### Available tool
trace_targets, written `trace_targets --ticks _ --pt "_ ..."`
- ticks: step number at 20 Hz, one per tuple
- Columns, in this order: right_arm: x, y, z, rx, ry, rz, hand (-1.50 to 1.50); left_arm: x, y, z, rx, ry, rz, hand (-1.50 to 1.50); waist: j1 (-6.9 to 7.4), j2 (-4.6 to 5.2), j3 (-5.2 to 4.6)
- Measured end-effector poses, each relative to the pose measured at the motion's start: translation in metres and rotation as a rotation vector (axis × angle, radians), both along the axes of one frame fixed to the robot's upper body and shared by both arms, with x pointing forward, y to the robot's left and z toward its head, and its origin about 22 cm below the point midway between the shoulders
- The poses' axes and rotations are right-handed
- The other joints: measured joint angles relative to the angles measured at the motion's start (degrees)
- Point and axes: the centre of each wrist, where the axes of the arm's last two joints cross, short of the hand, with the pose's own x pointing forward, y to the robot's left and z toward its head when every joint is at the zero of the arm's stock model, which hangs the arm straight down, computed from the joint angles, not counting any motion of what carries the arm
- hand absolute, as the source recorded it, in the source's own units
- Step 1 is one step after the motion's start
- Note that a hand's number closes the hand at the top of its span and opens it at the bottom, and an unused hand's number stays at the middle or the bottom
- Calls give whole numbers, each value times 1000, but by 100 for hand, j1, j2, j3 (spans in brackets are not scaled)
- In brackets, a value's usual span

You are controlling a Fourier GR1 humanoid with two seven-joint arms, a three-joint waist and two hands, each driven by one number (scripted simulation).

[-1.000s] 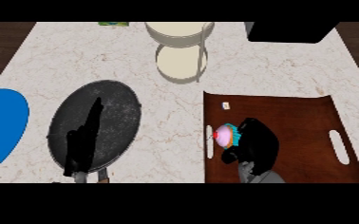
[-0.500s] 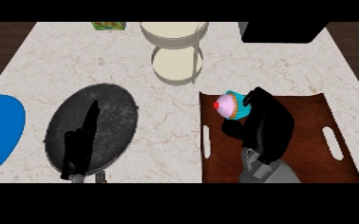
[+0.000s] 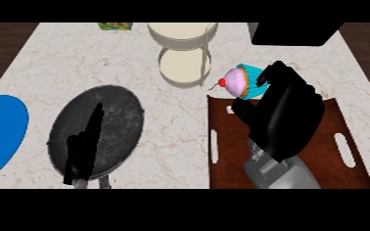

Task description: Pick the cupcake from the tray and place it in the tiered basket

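The right hand (image 3: 285, 115) comes up from the lower right of the frame on its grey forearm (image 3: 283, 175). Its black fingers are curled round the cupcake (image 3: 241, 82), gripping it by the teal wrapper. The cupcake lies tilted on its side in that grasp, with the pink frosting and red cherry pointing toward the left of the frame. It shows just past the upper edge of the brown tray (image 3: 230, 169), right of centre in the frame, close beside the tiered basket (image 3: 182, 33) but not inside it.

The tray lies at the lower right on the marble desk (image 3: 72, 63), a pale handle slot showing along each of its short sides. Much of its surface is hidden under the hand and forearm.

The basket stands at the top centre of the frame. Its two cream round tiers show one above the other in the picture. The lower tier (image 3: 180, 69) is the one nearest the cupcake, and only bare cream shows in both tiers.

At the lower left a dark round pan (image 3: 121, 120) sits on the desk. The left hand (image 3: 85, 147) shows over it with straight fingers pointing up the frame, holding nothing.

A blue plate (image 3: 10, 127) is cut off by the left edge. A small green item (image 3: 115, 26) sits at the top, left of the basket, and a black block (image 3: 292, 34) fills the upper right corner.
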Motion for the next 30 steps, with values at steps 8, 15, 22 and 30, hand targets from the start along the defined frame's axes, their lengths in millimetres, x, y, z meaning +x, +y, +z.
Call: trace_targets --ticks 8,15,22,30 --pt "20 -2 42 -47 -88 -96 150 3 -5 2 -1 -14 -29 0 171 63 13" --pt "45 -5 81 -32 -98 -176 150 7 -11 4 1 -25 -56 0 316 130 27" --pt "76 0 109 -12 -36 -194 150 12 -16 6 -6 -33 -80 0 442 185 36" --pt "118 1 111 6 96 -223 150 15 -21 7 -12 -40 -92 0 511 242 49"
